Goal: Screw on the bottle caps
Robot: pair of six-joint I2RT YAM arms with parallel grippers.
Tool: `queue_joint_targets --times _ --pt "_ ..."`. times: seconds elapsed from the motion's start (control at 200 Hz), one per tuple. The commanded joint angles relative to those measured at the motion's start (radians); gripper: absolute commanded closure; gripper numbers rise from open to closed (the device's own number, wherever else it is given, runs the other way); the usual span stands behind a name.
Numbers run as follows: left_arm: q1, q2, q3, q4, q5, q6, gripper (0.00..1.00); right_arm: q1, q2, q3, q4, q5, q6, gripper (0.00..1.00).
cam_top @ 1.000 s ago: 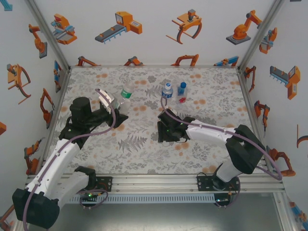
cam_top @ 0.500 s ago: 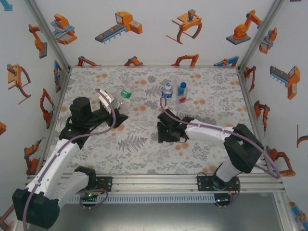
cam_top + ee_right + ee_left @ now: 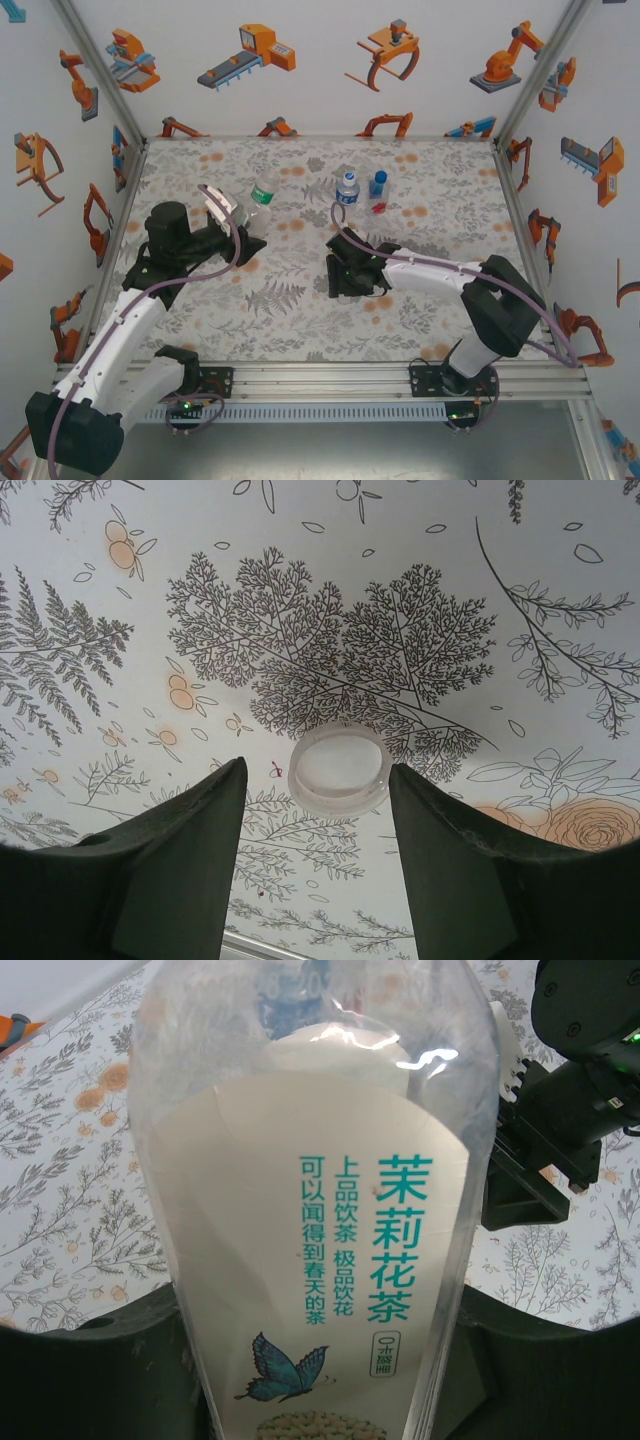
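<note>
tall bottle (image 3: 310, 1240): clear plastic with a white sleeve label. We read teal Chinese print on it and a teal butterfly low down. We can't tell whether its top is capped.
tall bottle position: held tilted over the left half of the surface, toward the far edge, top end leaning far-right.
left gripper (image 3: 230, 215): clenched on the tall bottle, one dark finger on each side of the label in the wrist view.
white cap (image 3: 339, 768): small, round, translucent white. It lies flat on the surface near the middle.
right gripper (image 3: 315, 772): spread apart, grasping nothing, low over the surface. The white cap sits in the gap, closer to the finger on the right of the wrist view. We can't tell if it touches.
water bottle (image 3: 347, 187): clear with a blue label, upright near the middle of the far edge.
blue bottle (image 3: 378, 184): short, blue-tinted, red at the base. It stands upright just beside the water bottle, toward the right edge.
surface (image 3: 300, 320): white tabletop printed with grey ferns and orange flowers.
walls (image 3: 310, 100): white, on three sides, covered with orange robot stickers (image 3: 248, 55).
frame posts (image 3: 100, 72): metal, running up from the far corners.
rail (image 3: 330, 372): metal, along the near edge, with both arm bases bolted to it.
</note>
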Motion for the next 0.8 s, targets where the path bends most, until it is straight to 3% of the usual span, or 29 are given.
queue_joint_targets --times 0.0,0.255,0.621,0.796 --pt "0.004 0.003 0.019 0.004 0.024 0.022 1.00 -0.004 0.019 0.010 -0.025 -0.001 -0.002 0.44" --pt "0.004 0.002 0.019 0.003 0.024 0.021 1.00 -0.004 0.039 -0.009 -0.008 -0.006 0.019 0.47" --pt "0.004 0.002 0.019 0.001 0.022 0.024 1.00 -0.016 0.055 -0.029 0.055 -0.054 0.059 0.76" --pt "0.004 0.002 0.019 -0.001 0.023 0.024 1.00 -0.048 0.003 -0.107 0.266 -0.184 0.103 0.80"
